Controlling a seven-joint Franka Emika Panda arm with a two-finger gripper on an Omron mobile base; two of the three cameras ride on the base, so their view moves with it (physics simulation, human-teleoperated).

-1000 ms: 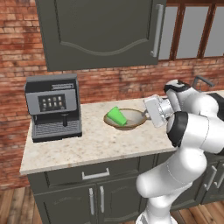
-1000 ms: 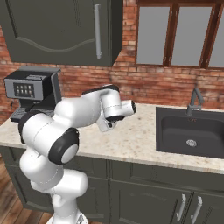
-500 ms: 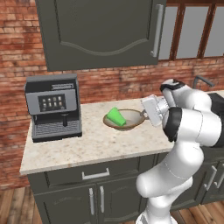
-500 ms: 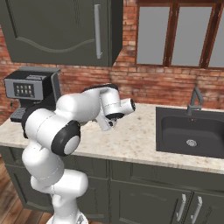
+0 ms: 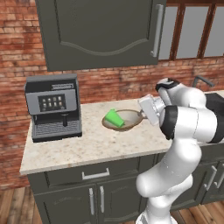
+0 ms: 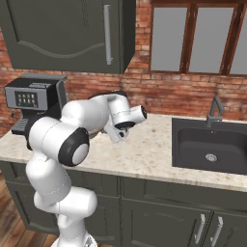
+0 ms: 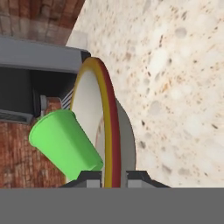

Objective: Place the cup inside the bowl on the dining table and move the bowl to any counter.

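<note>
Cup: the small bright green plain tumbler (image 5: 113,118) is already inside the bowl, lying tipped on its side against the left part of the rim, mouth pointing up-left in the left base view. In the hand view it leans across the left-centre of the frame (image 7: 65,146). My guess is it just flopped over because the bowl is so shallow.

Bowl: the wide shallow round bowl with the tan-brown rim and pale beige inside (image 5: 129,116) is held mid-frame in the left base view, above the stone top. In the hand view it shows edge-on (image 7: 114,131) since the camera is rolled sideways.

Surface: narrow speckled beige stone counter (image 5: 87,146) over dark grey cabinets, red brick wall behind. So the bowl looks to be over a counter already, which is where the task wants it set down.

Gripper: the two-finger gripper on the white arm (image 7: 114,176) comes at the bowl from the right of the left base view. Its dark fingertips (image 7: 92,176) are clenched on the bowl's rim, one tip each side of the rim at the bottom of the hand view. Pinching the rim makes sense, the bowl is way too wide to grab across.

Neighbours: a dark grey and silver boxy coffee machine (image 5: 53,106) stands left of the bowl, apart from it. A dark sink with a faucet (image 6: 210,147) is at the right of the right base view.

Stage: I'd say nearly done, only lowering it onto the counter and letting go are left. The bowl seems to hang tilted, though I can't be fully sure.
</note>
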